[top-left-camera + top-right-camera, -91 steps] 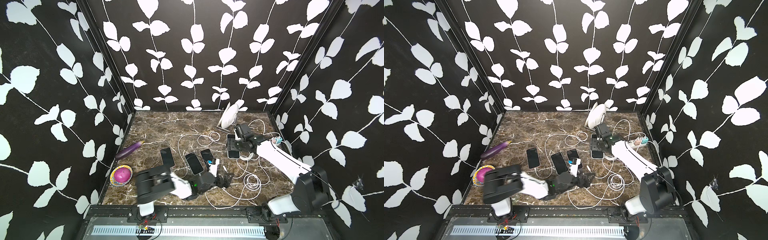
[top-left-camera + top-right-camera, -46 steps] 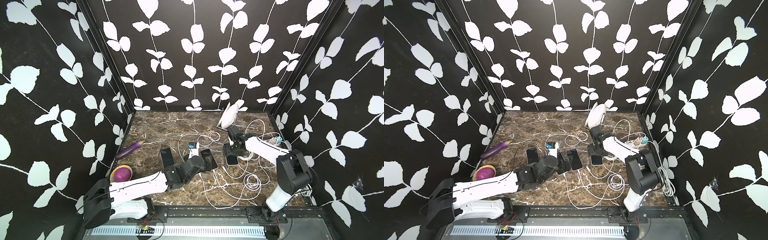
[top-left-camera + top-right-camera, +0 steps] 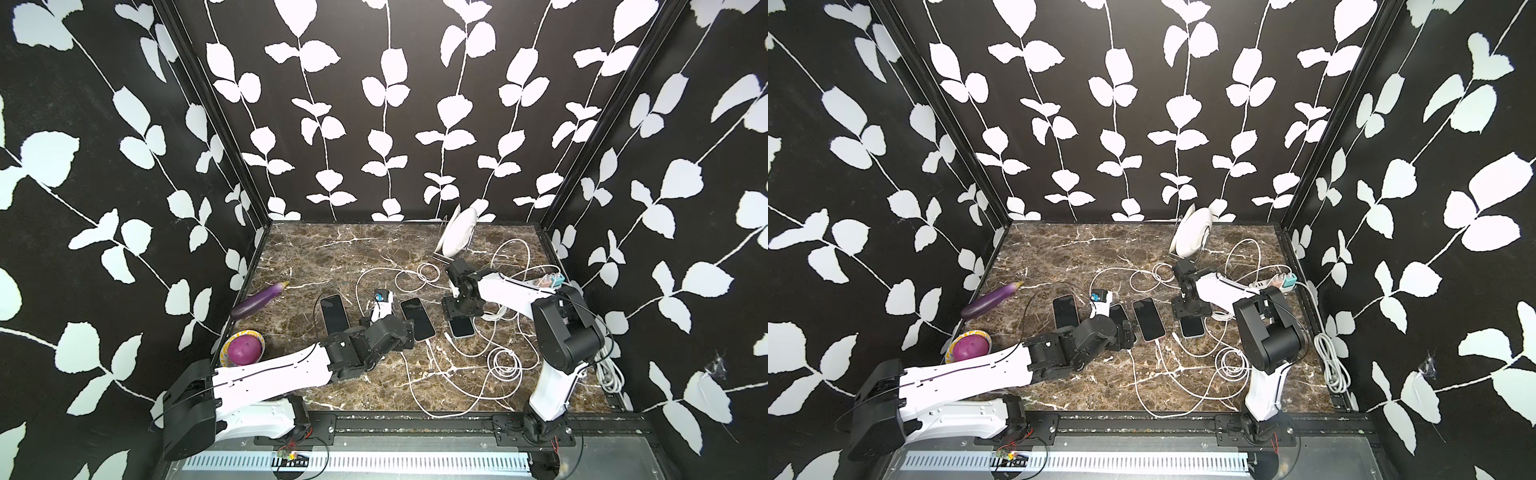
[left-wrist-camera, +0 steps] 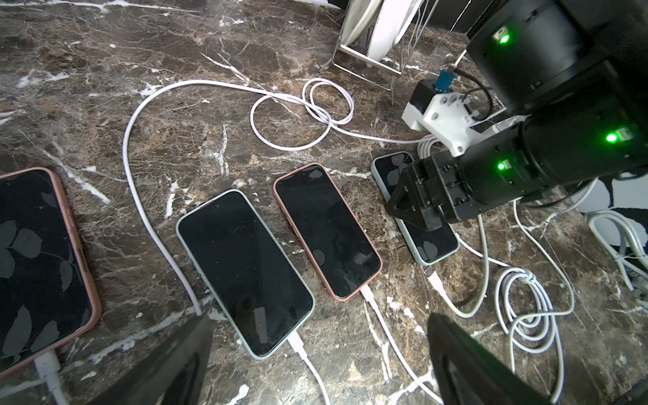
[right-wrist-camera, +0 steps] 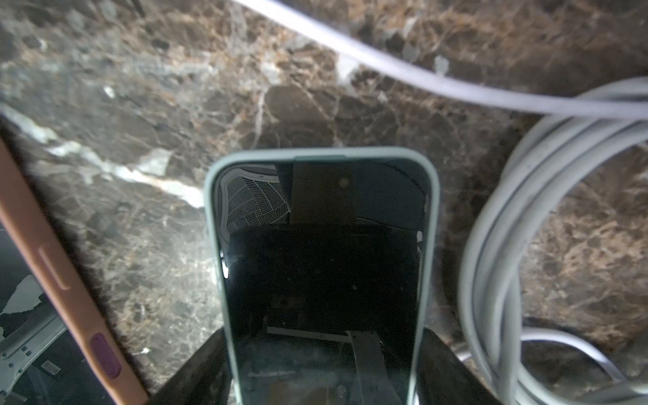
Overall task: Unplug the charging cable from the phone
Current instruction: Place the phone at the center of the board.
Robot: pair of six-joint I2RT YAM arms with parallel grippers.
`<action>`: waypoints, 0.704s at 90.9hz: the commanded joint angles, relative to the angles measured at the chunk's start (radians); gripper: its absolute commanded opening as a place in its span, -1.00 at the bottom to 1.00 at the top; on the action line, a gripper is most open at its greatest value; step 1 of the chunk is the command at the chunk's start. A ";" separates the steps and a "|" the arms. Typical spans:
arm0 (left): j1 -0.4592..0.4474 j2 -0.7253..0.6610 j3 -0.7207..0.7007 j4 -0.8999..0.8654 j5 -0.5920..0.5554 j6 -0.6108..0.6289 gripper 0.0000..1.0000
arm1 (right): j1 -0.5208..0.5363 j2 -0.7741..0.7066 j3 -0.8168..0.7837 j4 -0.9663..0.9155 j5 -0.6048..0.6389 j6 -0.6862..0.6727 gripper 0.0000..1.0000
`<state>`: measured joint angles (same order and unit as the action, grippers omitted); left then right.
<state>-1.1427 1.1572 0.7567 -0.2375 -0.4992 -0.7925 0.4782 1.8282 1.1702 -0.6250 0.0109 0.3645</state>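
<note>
Between right pincer [image 5: 322, 368] jaws, phone [image 5: 322, 266] lengthwise.

Three black walls patterned with white leafy vines [image 3: 386, 124] are enclosing a brown marble tabletop veined in white [image 3: 316, 253], meeting at 12 o'clock; a slotted metal rail [image 3: 374, 461] is running along 6 o'clock under even lighting.

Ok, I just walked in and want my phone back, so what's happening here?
Four phones lie in a row on the marble table. The right gripper is clamped across the rightmost phone, whose cable end seems to lie loose beside it. The left gripper hangs open near the plug ends of the middle phones, whose white cables are plugged in.
</note>
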 commanded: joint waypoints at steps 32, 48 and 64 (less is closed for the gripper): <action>0.045 0.044 0.069 -0.166 0.016 -0.062 0.97 | 0.011 -0.023 0.035 -0.013 0.018 -0.014 0.46; 0.063 0.070 0.100 -0.207 0.027 -0.062 0.97 | 0.013 -0.063 0.020 -0.002 -0.006 -0.009 0.66; 0.067 0.085 0.102 -0.204 0.045 -0.063 0.97 | 0.013 -0.105 0.023 -0.023 0.001 -0.004 0.74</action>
<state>-1.0798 1.2362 0.8352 -0.4053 -0.4679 -0.8463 0.4847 1.7752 1.1736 -0.6178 0.0071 0.3584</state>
